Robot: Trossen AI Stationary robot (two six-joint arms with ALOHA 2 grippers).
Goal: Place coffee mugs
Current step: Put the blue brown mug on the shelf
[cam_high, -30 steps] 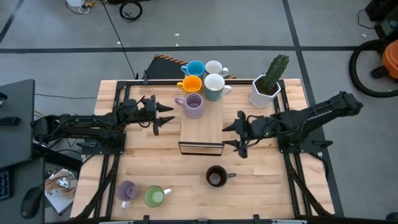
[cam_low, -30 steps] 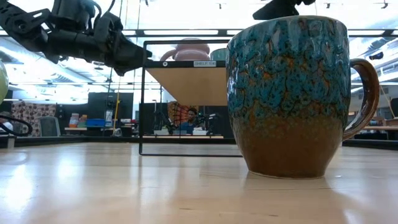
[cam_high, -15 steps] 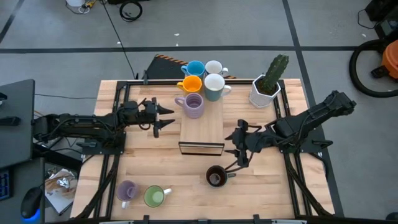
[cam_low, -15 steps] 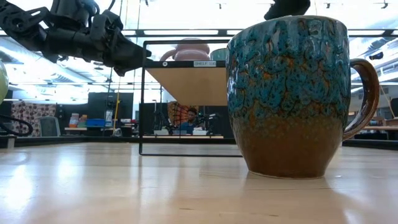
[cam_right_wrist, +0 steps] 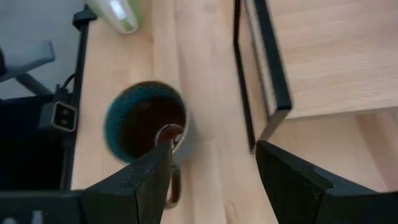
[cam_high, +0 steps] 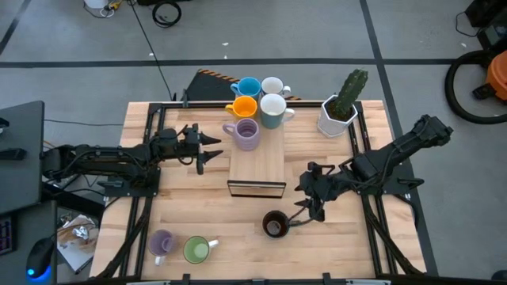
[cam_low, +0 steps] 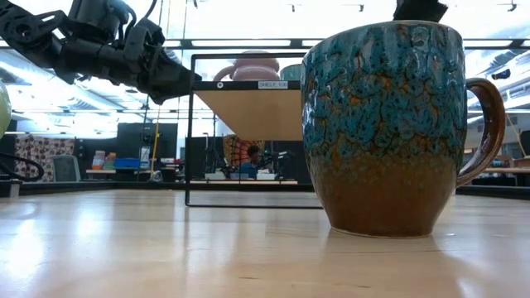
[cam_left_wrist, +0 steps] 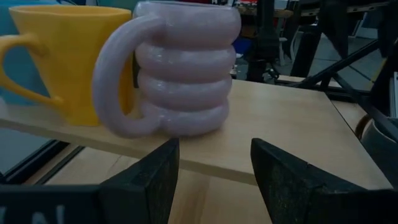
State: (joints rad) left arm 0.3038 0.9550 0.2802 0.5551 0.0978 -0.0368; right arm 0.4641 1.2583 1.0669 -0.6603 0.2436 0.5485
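Observation:
The dark brown mug (cam_high: 275, 224), teal inside (cam_right_wrist: 148, 126), stands upright on the table near the shelf's near end. My right gripper (cam_high: 302, 204) hangs open just right of it; its fingers (cam_right_wrist: 130, 186) are clear of the mug. My left gripper (cam_high: 207, 152) is open, level, left of the wooden shelf (cam_high: 257, 162) and facing the ribbed lavender mug (cam_left_wrist: 183, 68) beside the orange mug (cam_left_wrist: 62, 59). At the shelf's far end stand the orange, light blue (cam_high: 249, 87), white and teal mugs (cam_high: 272, 109). A second lavender mug (cam_high: 161, 242) and a green mug (cam_high: 196, 250) stand near the table's near left corner.
A white hexagonal pot with a cactus (cam_high: 341, 107) stands at the far right corner. The shelf's black frame (cam_right_wrist: 261, 74) runs close to the brown mug. Bare wood lies along the near edge between the green and brown mugs.
My right gripper has moved from beside the shelf's right side toward the table's near edge, closing in on the dark brown mug and tipping down over it. The mugs have stayed where they were.

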